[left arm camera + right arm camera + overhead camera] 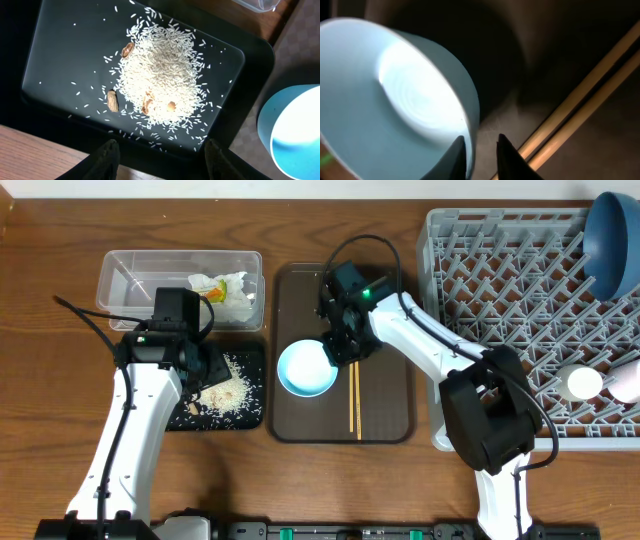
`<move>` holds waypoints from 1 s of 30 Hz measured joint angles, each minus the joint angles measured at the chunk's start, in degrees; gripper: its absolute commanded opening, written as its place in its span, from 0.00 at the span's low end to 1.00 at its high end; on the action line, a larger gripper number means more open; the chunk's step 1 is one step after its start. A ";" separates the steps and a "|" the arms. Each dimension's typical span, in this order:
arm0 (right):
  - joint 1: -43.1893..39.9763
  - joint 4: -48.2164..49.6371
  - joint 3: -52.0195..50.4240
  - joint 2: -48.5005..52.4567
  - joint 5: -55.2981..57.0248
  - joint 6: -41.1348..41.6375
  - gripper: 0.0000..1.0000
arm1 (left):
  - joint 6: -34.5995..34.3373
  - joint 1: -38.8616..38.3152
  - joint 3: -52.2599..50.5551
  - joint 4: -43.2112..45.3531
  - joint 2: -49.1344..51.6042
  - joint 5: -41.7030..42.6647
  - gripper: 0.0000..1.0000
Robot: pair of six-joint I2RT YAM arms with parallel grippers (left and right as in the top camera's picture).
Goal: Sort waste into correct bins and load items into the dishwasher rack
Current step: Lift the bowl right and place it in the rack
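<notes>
On brown serving tray [385, 380]: light blue bowl [307, 368], right tool [340, 345] at its rim, fingers [507, 152] narrow on either side of rim wall; clamped or not, cannot tell. Chopsticks [353, 395] just beside bowl, same tray. Left tool [162, 160] over black tray [60, 45], wide, holding nothing; rice [160, 80] heaped in tray. Napkin [235, 290] in clear tub [130, 275].

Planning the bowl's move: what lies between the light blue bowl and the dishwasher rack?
In the overhead view, the chopsticks lie beside the bowl on the brown tray, then bare tray before the rack. The right arm crosses above.
</notes>
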 measured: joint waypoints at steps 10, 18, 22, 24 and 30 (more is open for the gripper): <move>-0.68 0.11 -0.09 -0.04 0.04 0.98 0.01 | 0.00 0.00 0.00 0.00 0.00 0.00 0.58; -10.49 1.73 3.63 -6.84 7.39 -1.88 0.01 | 0.00 0.00 0.00 0.00 0.00 0.00 0.58; -16.17 4.72 4.48 -13.70 18.97 -5.70 0.01 | 0.00 0.00 0.00 0.07 0.00 0.00 0.59; -18.40 6.34 4.85 -16.06 25.40 -7.78 0.01 | 0.00 0.00 0.00 0.11 0.00 0.00 0.58; -22.38 12.68 5.25 -17.25 47.25 -13.62 0.01 | 0.00 0.00 0.00 0.31 0.00 0.00 0.58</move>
